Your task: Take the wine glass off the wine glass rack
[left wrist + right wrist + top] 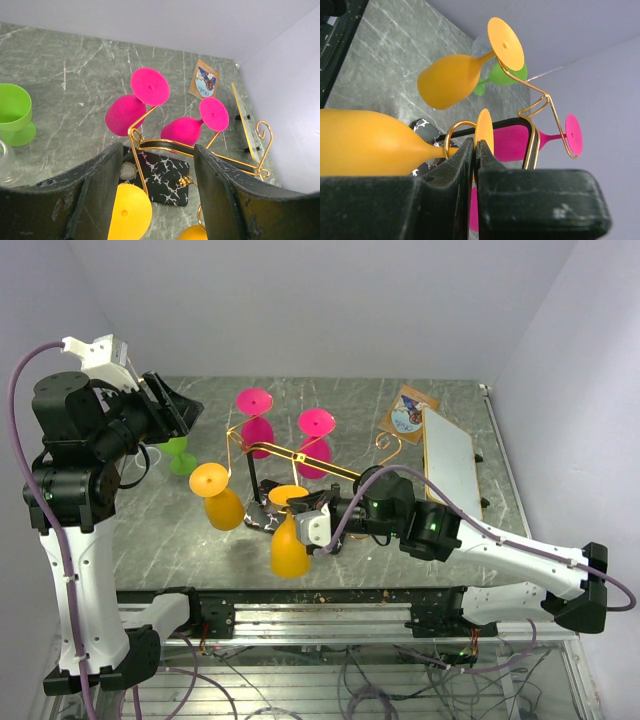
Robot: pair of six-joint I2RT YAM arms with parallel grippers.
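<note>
I have the right jaws pinched on the foot of the near orange glass (289,545), hanging bowl-down from the rack (305,462). Left jaws: wide, well apart.

Bright, even overhead light, soft shadows; wrist views blur close up.

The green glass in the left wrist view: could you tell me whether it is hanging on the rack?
No, the green glass stands upright on the table, well apart from the wine glass rack.
</note>
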